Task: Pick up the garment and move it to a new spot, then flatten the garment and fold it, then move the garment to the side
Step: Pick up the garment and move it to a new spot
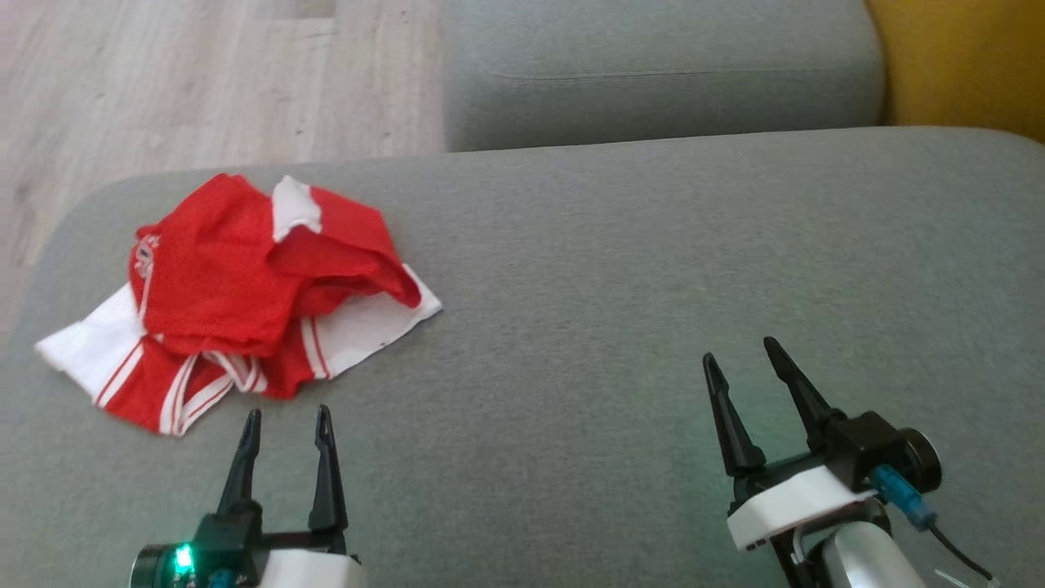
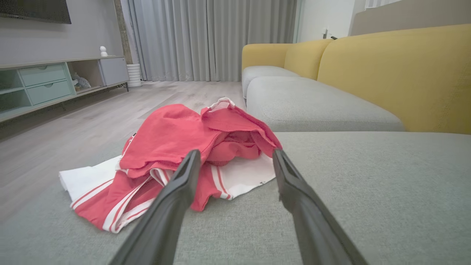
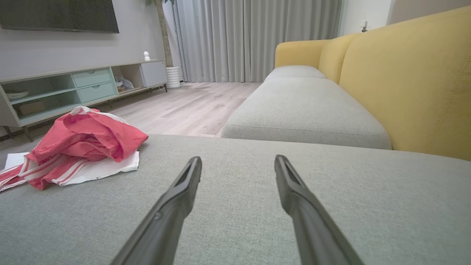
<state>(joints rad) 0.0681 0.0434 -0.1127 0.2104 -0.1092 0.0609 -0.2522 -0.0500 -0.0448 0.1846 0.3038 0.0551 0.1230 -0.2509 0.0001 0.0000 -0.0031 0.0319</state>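
A red and white garment lies crumpled in a heap on the left part of the grey sofa cushion. My left gripper hovers just in front of its near edge, open, nothing between the fingers. In the left wrist view the garment lies directly ahead of the left gripper. My right gripper is open over bare cushion at the lower right, well apart from the cloth. In the right wrist view the garment lies far to the left of the right gripper.
A second grey seat cushion adjoins at the back, with a yellow backrest at the right. Wooden floor lies beyond the cushion's left and far edges. A TV cabinet and curtains stand across the room.
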